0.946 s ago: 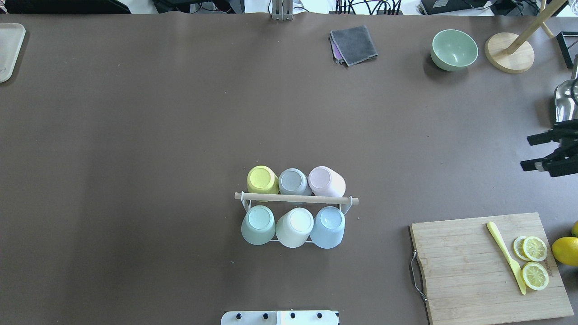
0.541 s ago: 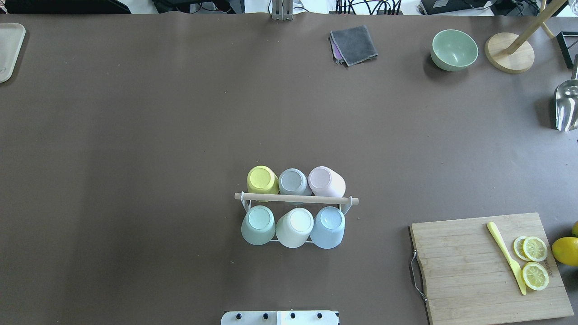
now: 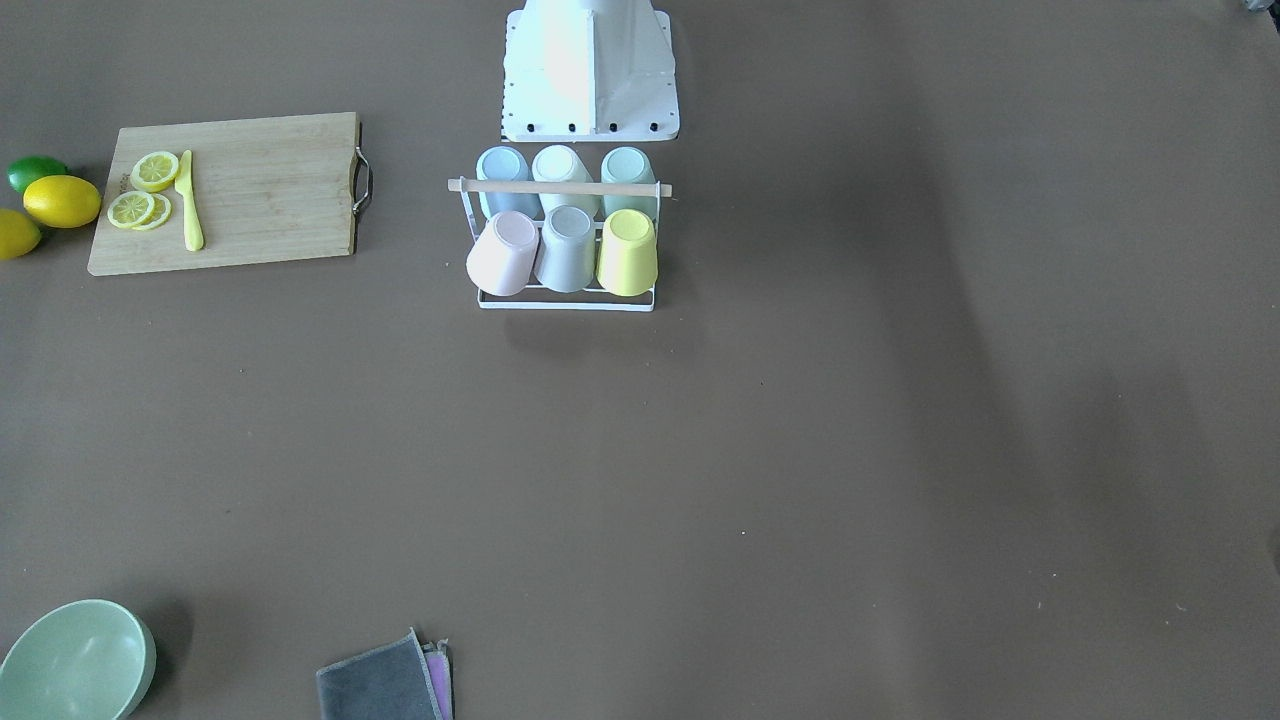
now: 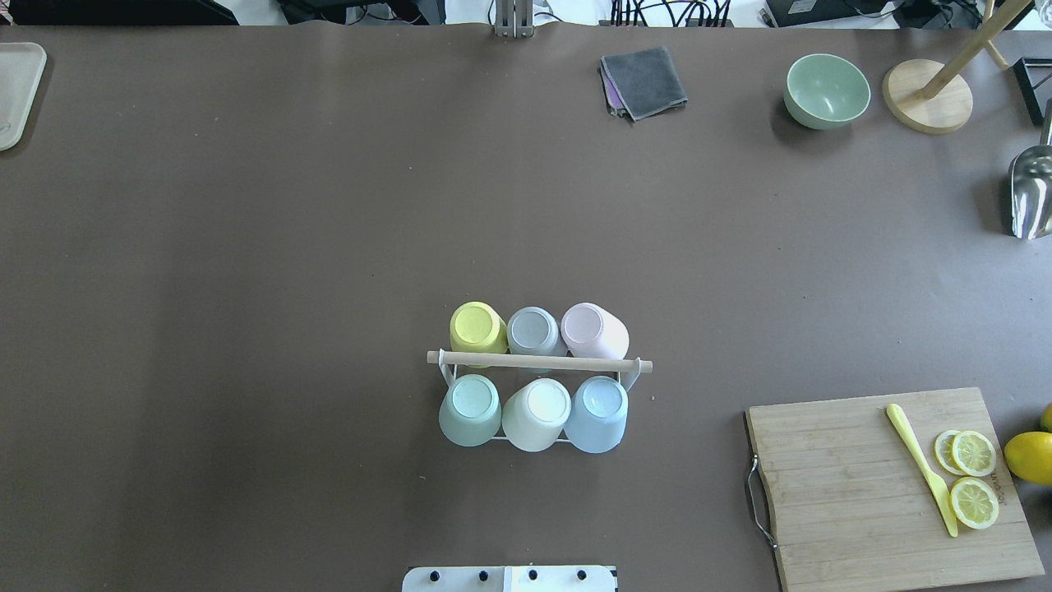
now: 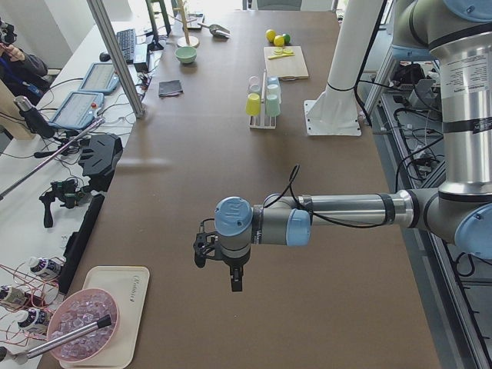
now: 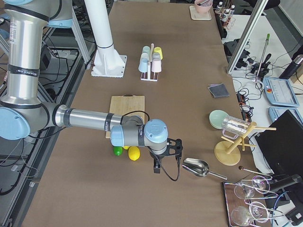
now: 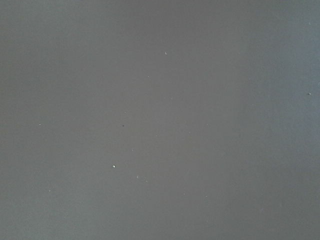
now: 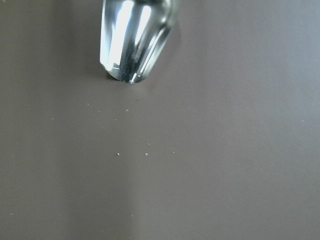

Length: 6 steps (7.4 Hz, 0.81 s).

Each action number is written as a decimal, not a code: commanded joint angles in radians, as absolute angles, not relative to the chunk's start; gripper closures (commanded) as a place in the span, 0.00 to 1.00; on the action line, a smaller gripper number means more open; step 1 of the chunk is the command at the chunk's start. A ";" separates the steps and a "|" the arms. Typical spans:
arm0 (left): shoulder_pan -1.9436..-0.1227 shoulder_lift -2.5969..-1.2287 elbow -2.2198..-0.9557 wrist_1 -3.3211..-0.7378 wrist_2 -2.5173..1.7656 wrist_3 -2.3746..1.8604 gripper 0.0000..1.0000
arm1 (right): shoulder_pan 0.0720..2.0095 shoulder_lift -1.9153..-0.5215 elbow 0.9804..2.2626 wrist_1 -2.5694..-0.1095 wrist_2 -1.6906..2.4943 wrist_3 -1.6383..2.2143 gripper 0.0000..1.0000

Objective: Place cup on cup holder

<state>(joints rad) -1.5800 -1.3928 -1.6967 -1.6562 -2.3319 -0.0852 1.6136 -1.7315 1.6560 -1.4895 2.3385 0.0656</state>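
The cup holder (image 4: pixel 539 362), a white wire rack with a wooden rod on top, stands in the middle of the table near the robot's base. Several pastel cups sit upside down on it in two rows, among them a yellow cup (image 4: pixel 475 325), a pink cup (image 4: pixel 590 327) and a blue cup (image 4: pixel 597 409). From the front the cup holder (image 3: pixel 560 187) shows the same full rows. My left gripper (image 5: pixel 217 270) hovers far off over bare table, and I cannot tell its state. My right gripper (image 6: pixel 166 158) hangs near the lemons, holding nothing visible; whether it is open or shut I cannot tell.
A cutting board (image 4: pixel 855 493) with lemon slices and a yellow knife (image 4: pixel 920 467) lies at the right front, a lemon (image 4: pixel 1029 456) beside it. A metal scoop (image 4: pixel 1031 193), green bowl (image 4: pixel 826 90), grey cloth (image 4: pixel 643 80) and wooden stand (image 4: pixel 927 94) lie farther back.
The right gripper stood at the overhead view's right edge 0.9 s ago; it has left that view. The cups and holder have not moved.
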 commanded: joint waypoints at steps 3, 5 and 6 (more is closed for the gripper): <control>-1.569 -1.394 -1.695 -1.726 -2.327 -0.081 0.01 | 1.653 -1.665 1.663 -1.742 2.260 0.069 0.00; -1.569 -1.393 -1.694 -1.744 -2.332 -0.083 0.01 | 1.652 -1.614 1.664 -1.796 2.261 0.102 0.00; -1.569 -1.393 -1.695 -1.746 -2.332 -0.083 0.01 | 1.652 -1.612 1.666 -1.798 2.272 0.156 0.00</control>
<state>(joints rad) -1.5695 -1.3931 -1.6940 -1.7418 -2.3308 -0.0827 1.6514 -1.6262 1.6640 -1.7821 2.2630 0.1030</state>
